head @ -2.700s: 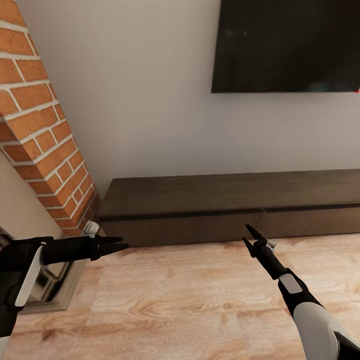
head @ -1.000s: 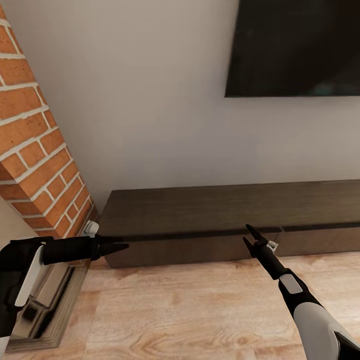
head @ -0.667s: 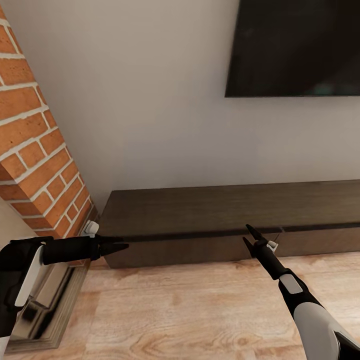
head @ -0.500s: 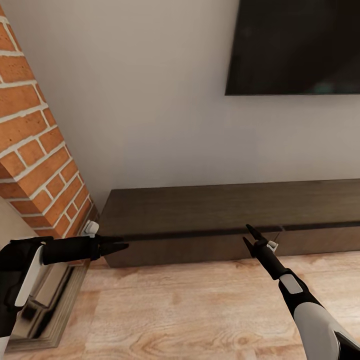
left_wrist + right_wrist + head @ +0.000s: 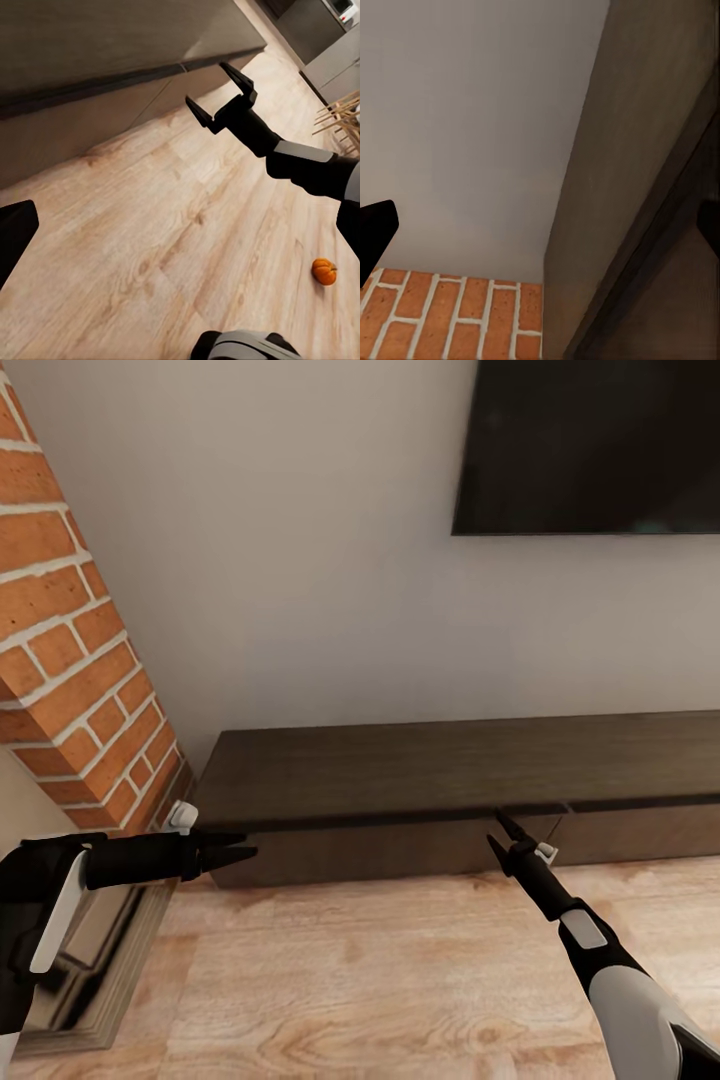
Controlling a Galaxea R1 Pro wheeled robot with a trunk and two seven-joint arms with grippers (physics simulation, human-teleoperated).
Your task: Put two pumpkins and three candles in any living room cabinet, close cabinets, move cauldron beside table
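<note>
Here the robot faces the long low dark-brown wooden cabinet (image 5: 470, 785) against the pale wall, fronts flat and all shut, so nothing is stowed yet; black wall-mounted screen (image 5: 590, 445) hangs above it, red brick column (image 5: 75, 660) stands at the robot's left. Right gripper (image 5: 505, 838) hovers just before the seam between two fronts, fingers spread wide and empty, probably lined up to pull a front open; left gripper (image 5: 235, 848) is held level near the cabinet's left end, fingers spread wide open, holding nothing, likely parked out of the way. One small ribbed bright-orange pumpkin (image 5: 324, 271) sits on the light wood plank floor (image 5: 400, 980) behind the right arm, well apart from the cabinet, waiting for pickup.
</note>
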